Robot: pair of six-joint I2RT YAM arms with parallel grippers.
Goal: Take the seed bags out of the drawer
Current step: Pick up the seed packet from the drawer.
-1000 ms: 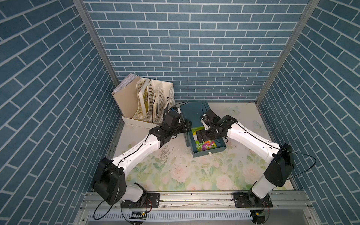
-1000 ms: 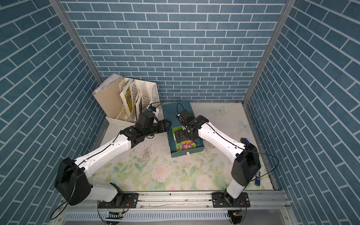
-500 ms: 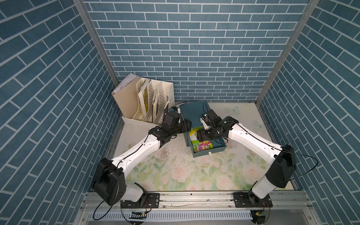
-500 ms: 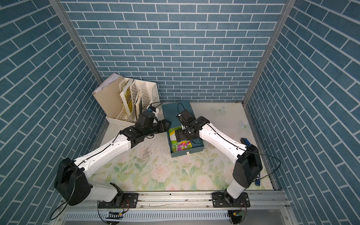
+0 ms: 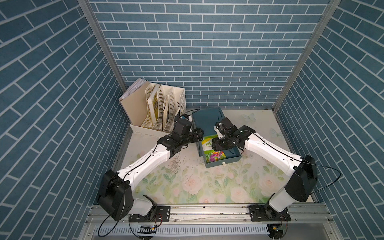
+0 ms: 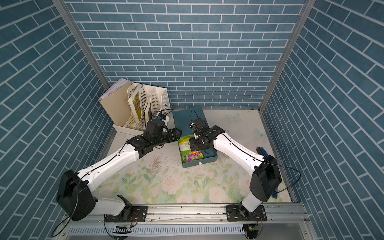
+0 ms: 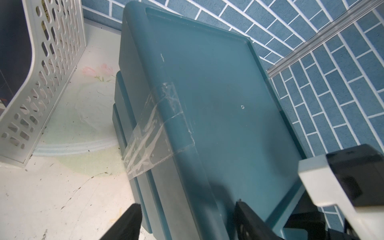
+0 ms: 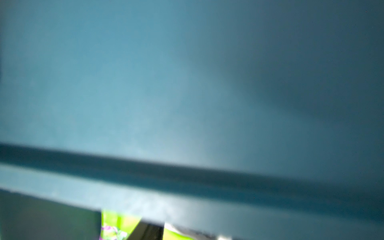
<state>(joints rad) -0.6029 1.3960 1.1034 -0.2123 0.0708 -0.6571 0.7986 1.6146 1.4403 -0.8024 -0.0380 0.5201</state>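
A teal drawer point(image 5: 225, 163) point(image 6: 200, 164) stands pulled out of its teal cabinet point(image 5: 207, 118) point(image 6: 187, 118) point(image 7: 207, 93). In it lies a green-white seed bag with mixed flowers point(image 5: 214, 155) point(image 6: 191, 154), and a blurred strip of this bag point(image 8: 110, 226) shows in the right wrist view. My right gripper point(image 5: 216, 145) point(image 6: 193, 146) is down in the drawer on the bag's upper half, its jaws hidden. My left gripper point(image 5: 199, 135) point(image 6: 176, 135) point(image 7: 187, 204) sits at the cabinet's left top edge, fingers apart, one beside the wall and one over the top.
A cream file organizer point(image 5: 158, 110) point(image 6: 135, 108) point(image 7: 41, 72) with books and folders stands left of the cabinet, close to my left wrist. Dark specks point(image 5: 175, 164) litter the floral mat. A blue object point(image 6: 262, 151) lies by the right wall.
My right gripper has shifted slightly right in the drawer, the bag now lies further left, and more of the bag's white top end now shows. The left arm has not moved.
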